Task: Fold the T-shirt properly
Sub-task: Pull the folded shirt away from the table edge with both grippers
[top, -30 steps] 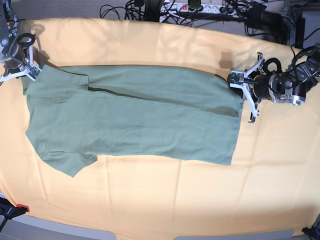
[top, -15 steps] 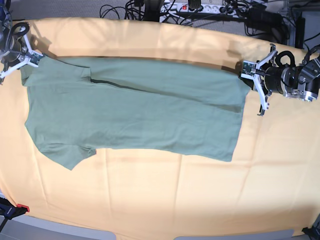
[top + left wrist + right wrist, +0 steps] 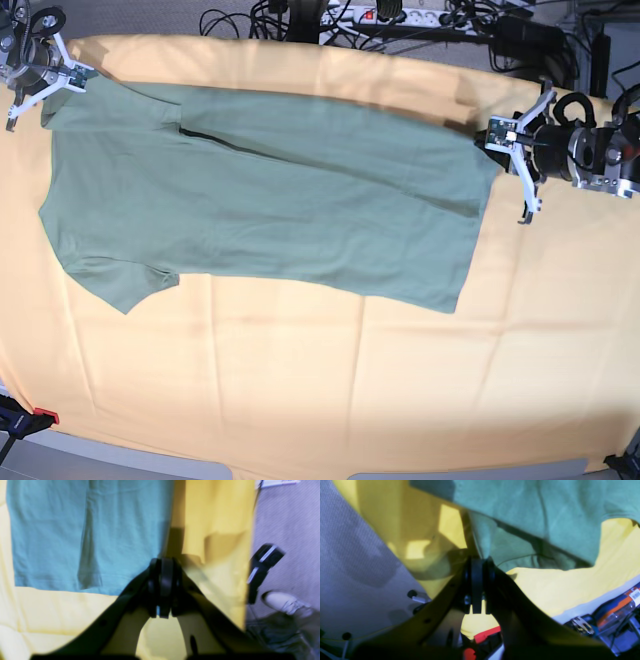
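Both hands have carried the T-shirt (image 3: 270, 190) toward the near edge of the worktop since a second ago. Left hand (image 3: 497, 134) pinches the hem corner, fingers pressed together on the fabric. Right hand (image 3: 62, 74) pinches the shoulder corner the same way. Shirt stretches between them, its near edge lifted, the rest lying on the yellow-orange cloth (image 3: 320, 390).

The base view looks straight down from high overhead. Each wrist view sits close behind its own claw, facing forward, and shares the T-shirt (image 3: 260, 190) edge with the base view.
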